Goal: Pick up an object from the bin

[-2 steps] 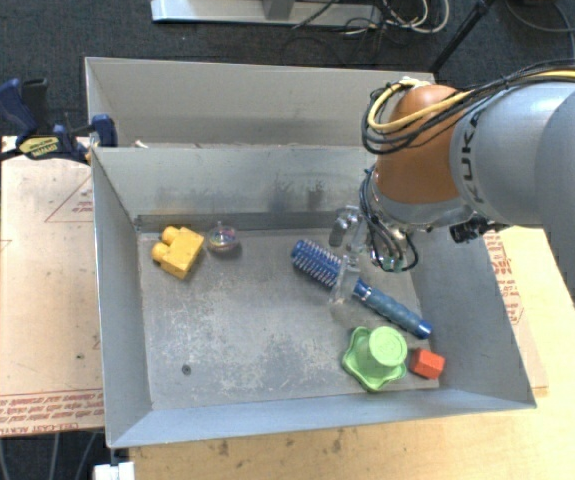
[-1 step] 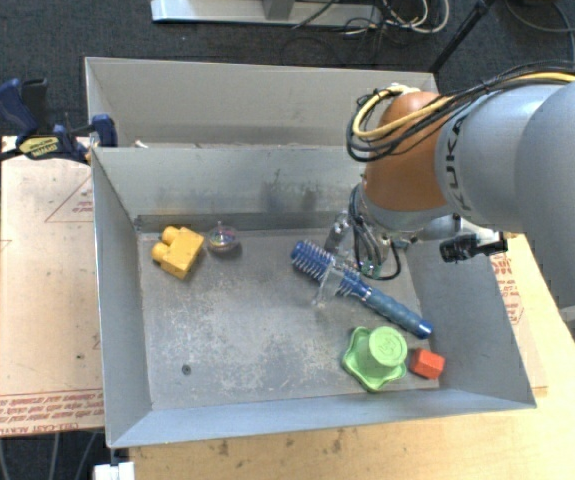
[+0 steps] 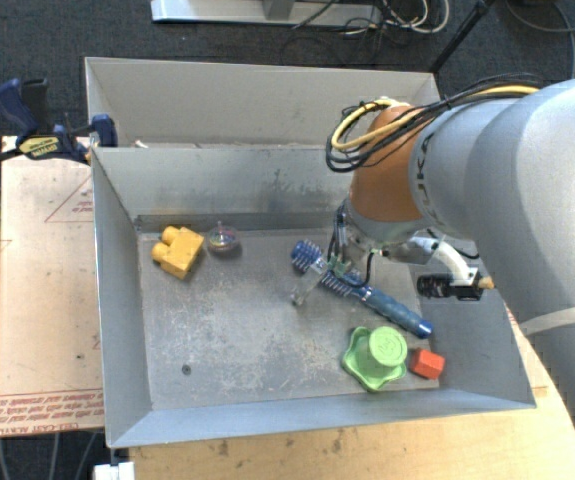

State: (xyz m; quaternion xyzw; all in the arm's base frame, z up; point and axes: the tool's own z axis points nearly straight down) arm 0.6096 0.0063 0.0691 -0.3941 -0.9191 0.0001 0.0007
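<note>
So the gripper is down near the floor of the bin, a bit right of the middle and nearer the back wall. From where I'm standing the business end shows below the orange wrist cover, but I honestly can't tell if it's open or closed.

Right under it is the bristle end of a blue brush. The handle runs off at an angle toward the front right corner. I can't make out if the gripper is touching it or just above. The ridged end of the brush's head sits just to the left.

If the brush is the target, I'd grab across the narrow neck just behind the bristles, squarely, since a long handle will probably swing if caught off-centre. Lift straight up too, because the handle's far end lies near a green flower-shaped lid and an orange block by the front edge.

The yellow block and the small round thing at the back left are well clear.
</note>
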